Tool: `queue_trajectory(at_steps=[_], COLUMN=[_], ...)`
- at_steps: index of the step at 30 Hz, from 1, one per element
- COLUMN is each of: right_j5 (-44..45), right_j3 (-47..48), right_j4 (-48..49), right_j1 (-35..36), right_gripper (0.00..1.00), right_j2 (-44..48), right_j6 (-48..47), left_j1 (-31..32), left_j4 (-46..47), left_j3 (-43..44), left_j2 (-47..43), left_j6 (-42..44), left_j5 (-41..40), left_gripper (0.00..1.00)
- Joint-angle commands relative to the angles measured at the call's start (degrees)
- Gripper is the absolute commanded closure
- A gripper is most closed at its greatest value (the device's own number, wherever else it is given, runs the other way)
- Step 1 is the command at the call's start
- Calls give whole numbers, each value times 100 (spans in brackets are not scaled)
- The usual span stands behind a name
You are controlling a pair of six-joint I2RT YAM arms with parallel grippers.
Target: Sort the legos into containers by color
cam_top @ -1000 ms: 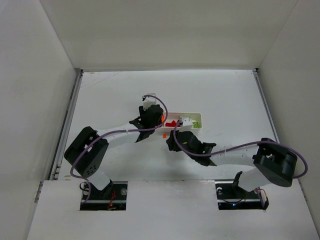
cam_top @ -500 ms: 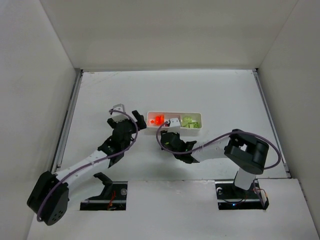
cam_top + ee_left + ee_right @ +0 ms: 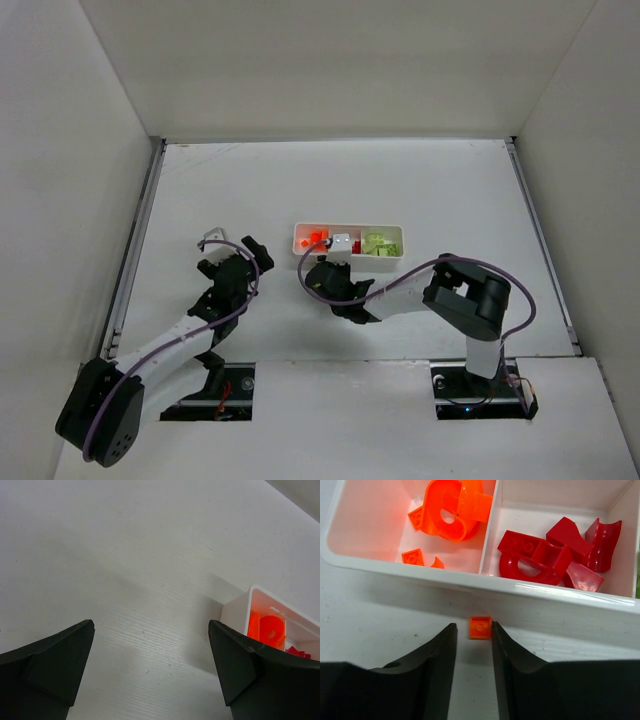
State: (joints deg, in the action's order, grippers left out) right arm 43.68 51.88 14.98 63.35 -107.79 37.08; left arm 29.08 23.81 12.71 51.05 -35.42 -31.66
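Observation:
The white tray [image 3: 398, 232] holds the containers: orange legos [image 3: 452, 510] in the left one, red legos [image 3: 545, 555] in the middle one, pale green legos [image 3: 377, 244] on the right. One tiny orange lego [image 3: 480, 627] lies on the table against the tray's near wall [image 3: 535, 597]. My right gripper [image 3: 473, 626] straddles it, jaws narrow; the right finger touches it and a gap shows on its left. My left gripper [image 3: 232, 240] hangs wide open and holds nothing, left of the tray [image 3: 235, 612].
White walls enclose the table on three sides. The right arm's purple cable [image 3: 400, 283] loops over the table just in front of the tray. Both arm bases sit at the near edge.
My left arm pulled back leftward from the tray and its jaws opened wide. My right gripper slid left along the tray's near wall and its jaws narrowed around the small orange lego.

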Motion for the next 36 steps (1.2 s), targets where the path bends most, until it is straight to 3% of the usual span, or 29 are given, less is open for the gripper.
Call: queue_trajectory(at_steps=[1,6,14,18,28,30,33,36], right_j5=[211,395,448,45,-712,-826,-870,-861], right_j3=[94,33,-319,-47,955,1148,1193,1071], right_j4=[-154,-162,-320,-207,189,172,224,180], right_j1=[59,190,674,385,-486,-600,-627,-627], right_gripper=[65,84,84,82,79,74,56,53], right_j2=[-251,-182,1689,1928,892,768,820,1031], right_j6=[343,396,-42,-376,-808,-843,-851,-860], left_j1=[75,155,58,67,23,67,58,67], left_j4=[343,546,571,519,501,493,484,431], left_j3=[74,100,74,170,188,214,241,276], left_j2=[203,424,485,678,731,766,863,898], left_j6=[-106,-27,-79,-88,-18,-18,17,-9], left_j5=[133,292,275,318,327,327,292,284], left_gripper=[0,0,0,0,0,0,0,0])
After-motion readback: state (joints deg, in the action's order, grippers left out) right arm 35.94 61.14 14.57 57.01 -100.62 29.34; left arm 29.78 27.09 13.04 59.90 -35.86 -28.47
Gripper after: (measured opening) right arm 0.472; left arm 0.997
